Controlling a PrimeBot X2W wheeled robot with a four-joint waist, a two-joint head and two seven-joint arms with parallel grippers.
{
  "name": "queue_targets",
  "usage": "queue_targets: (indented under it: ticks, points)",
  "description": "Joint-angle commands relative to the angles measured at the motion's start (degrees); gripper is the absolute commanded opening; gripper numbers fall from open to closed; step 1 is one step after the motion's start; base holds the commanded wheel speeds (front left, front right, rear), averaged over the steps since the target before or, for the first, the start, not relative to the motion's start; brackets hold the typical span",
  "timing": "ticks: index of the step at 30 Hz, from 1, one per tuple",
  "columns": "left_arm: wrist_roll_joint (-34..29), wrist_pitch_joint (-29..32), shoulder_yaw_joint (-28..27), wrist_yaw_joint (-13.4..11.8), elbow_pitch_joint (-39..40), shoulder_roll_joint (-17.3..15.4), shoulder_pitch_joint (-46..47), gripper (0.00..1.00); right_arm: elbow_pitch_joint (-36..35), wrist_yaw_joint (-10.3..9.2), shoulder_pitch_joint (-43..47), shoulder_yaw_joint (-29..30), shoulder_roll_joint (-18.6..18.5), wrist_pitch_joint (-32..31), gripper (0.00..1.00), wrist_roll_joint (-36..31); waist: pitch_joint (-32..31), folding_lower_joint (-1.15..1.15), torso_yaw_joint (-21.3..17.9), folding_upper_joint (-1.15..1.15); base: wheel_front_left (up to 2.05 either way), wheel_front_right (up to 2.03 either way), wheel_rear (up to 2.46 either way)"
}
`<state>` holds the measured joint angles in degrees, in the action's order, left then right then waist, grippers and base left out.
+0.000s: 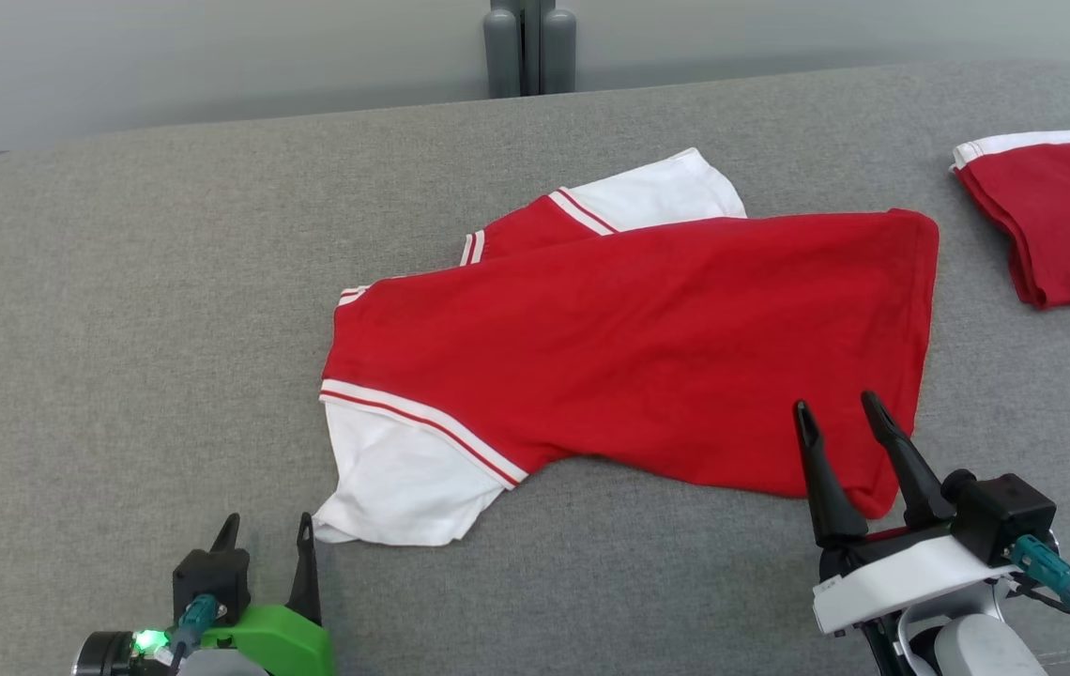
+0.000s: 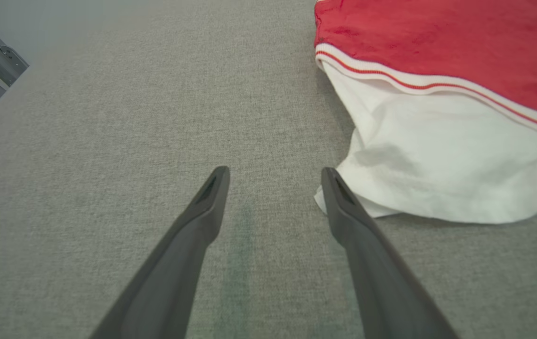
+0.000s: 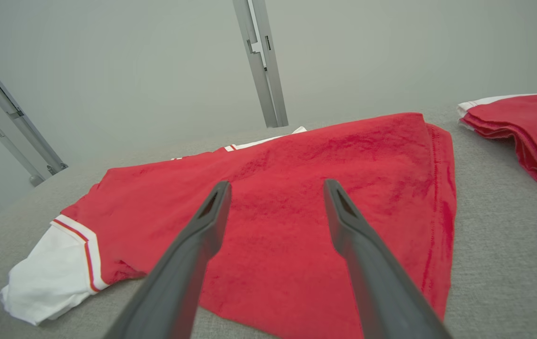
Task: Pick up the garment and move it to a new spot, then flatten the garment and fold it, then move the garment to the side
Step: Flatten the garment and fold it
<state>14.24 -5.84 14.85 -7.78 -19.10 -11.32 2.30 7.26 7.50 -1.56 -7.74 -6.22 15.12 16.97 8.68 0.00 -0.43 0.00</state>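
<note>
Shirt (image 1: 629, 347), red with white sleeves, lies loosely spread on the grey surface (image 1: 122, 329), not yet folded or moved aside; left end effector (image 1: 269, 518) and right end effector (image 1: 833, 401) hover at its near edge, wide open, empty.

Behind the grey fabric surface (image 1: 122, 282): a pale wall (image 1: 216, 56), a grey post (image 1: 530, 47).

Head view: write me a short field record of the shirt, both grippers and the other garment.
garment: red shirt, white sleeves, spread on the grey surface
left gripper: open, empty, by the corner of the near white sleeve
right gripper: open, empty, above the shirt's near right part
other garment: folded red piece with a white band, far right, apart from the shirt
</note>
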Motion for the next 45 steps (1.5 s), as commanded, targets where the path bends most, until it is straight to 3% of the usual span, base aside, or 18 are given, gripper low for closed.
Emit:
queue_targets:
  ticks: [1, 8, 9, 11, 17, 25, 33, 36, 45]
  points:
    - [0.2, -0.4, 0.5, 0.9, -1.4, -0.1, 1.8, 1.00, 0.0, -0.02, -0.8, 0.1, -0.4, 0.0, 1.00, 0.1, 0.2, 0.00, -0.2, 0.00, 0.00, 0.00, 0.00]
    - [-2.4, -1.7, 3.8, 3.1, -9.2, -0.4, 6.6, 1.00, -0.3, -0.02, -1.3, 0.5, -1.1, 0.0, 1.00, 0.2, 1.5, 0.00, -0.4, 0.00, 0.00, 0.00, 0.00]
    - [-3.1, -1.8, 4.6, 3.3, -10.2, -0.5, 7.2, 0.62, -0.4, -0.02, -1.3, 0.6, -1.2, 0.0, 1.00, 0.2, 1.7, 0.00, -0.4, 0.00, 0.00, 0.00, 0.00]
    - [-3.0, -2.1, 5.6, 4.4, -12.2, 0.2, 7.9, 0.00, -0.4, -0.02, -1.3, 0.6, -1.1, 0.0, 1.00, 0.0, 1.9, 0.00, -0.4, 0.00, 0.00, 0.00, 0.00]
    - [-2.6, -3.1, 7.5, 6.4, -15.1, 1.1, 8.3, 0.00, -0.3, -0.02, -1.4, 1.0, -1.4, 0.0, 1.00, -0.4, 2.0, 0.00, -0.2, 0.00, 0.00, 0.00, 0.00]
    - [-2.7, -8.8, 3.8, 1.4, -5.7, -0.2, 5.0, 0.00, 1.8, -0.02, 3.0, 7.9, -1.7, 0.0, 1.00, -1.1, 1.8, 0.00, 1.0, 0.00, 0.00, 0.00, 0.00]
    - [-4.9, -9.4, 1.3, -1.0, 7.9, -2.9, 0.9, 0.00, 3.2, -0.02, 4.2, 9.4, -2.0, 0.0, 1.00, -1.4, 2.1, 0.00, 1.7, 0.00, 0.00, 0.00, 0.00]
    - [-4.6, -9.2, 1.4, 0.0, 10.4, -2.7, -1.3, 0.00, 3.8, -0.02, 3.4, 8.8, -1.4, 0.0, 1.00, -0.9, 2.3, 0.00, 1.6, 0.00, 0.00, 0.00, 0.00]
    - [-3.2, -9.3, 1.9, 2.6, 5.9, -0.8, -0.9, 0.00, 8.6, -0.02, 5.4, 7.1, -2.3, 0.0, 1.00, 1.7, 2.7, 0.00, 1.5, 0.00, 0.00, 0.00, 0.00]
